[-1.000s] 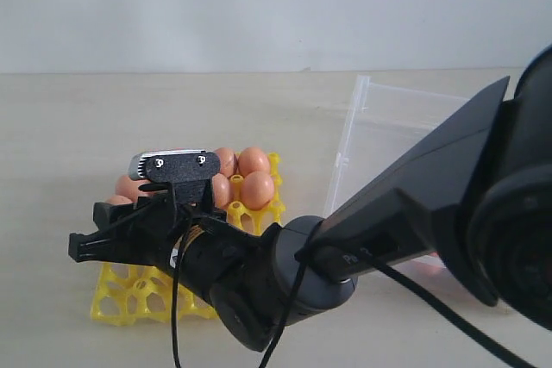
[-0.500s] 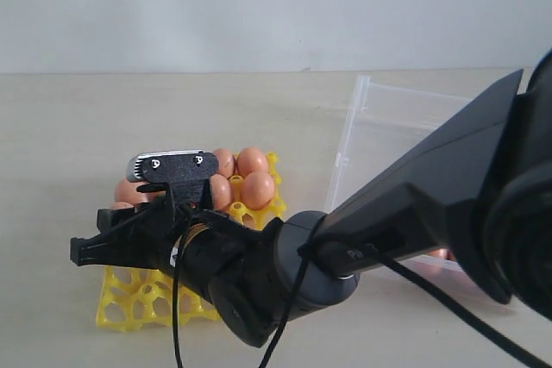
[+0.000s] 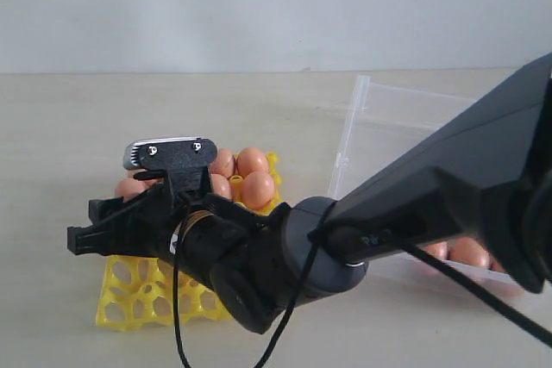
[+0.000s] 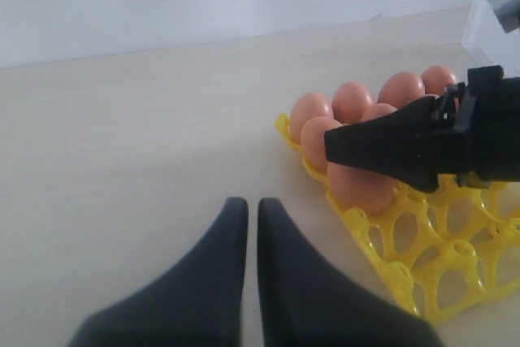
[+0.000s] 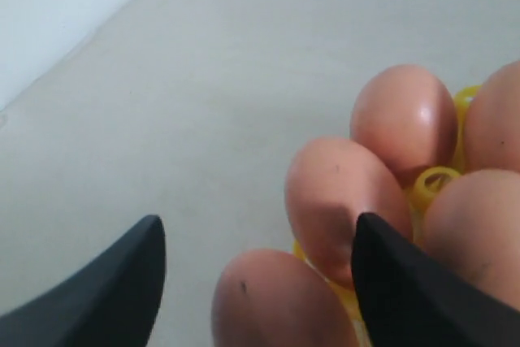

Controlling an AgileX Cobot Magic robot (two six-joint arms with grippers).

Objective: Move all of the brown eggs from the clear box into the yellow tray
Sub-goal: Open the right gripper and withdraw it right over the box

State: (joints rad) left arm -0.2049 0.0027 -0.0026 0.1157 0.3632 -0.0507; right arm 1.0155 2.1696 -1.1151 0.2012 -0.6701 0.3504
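- Several brown eggs (image 3: 250,164) sit in the far cups of the yellow tray (image 3: 138,299), on the left of the tabletop (image 3: 86,127); near cups are empty.
- At least 2 more eggs show thru the near wall of the clear box (image 3: 379,118), on the right, well apart from the tray. The arm hides much of the box floor, so count unsure.
- Right claw (image 5: 258,221) reaches across over the tray's left side: wide open, gripping nothing. One egg lies low betw its fingers (image 5: 106,290), seated in a cup as far as I can tell. Can't tell if one finger touches a neighbour egg.
- Left claw (image 4: 249,202) is closed and empty, hovering over bare tabletop just beside a tray corner.
- Handling, my read: eggs are light w/ a rigid shell, but brittle, so a hard squeeze or knock cracks them. Smooth and round, so slippery, and prob. roll on the flat box floor.
- Where to grip: across the short axis at the widest part, pads on opp. sides. Close only till it stops slipping.
- Risk: tray is light openwork w/ blunt posts. Lower straight down, else the egg hits a post or a neighbour. Lift clear of the box rim before crossing.
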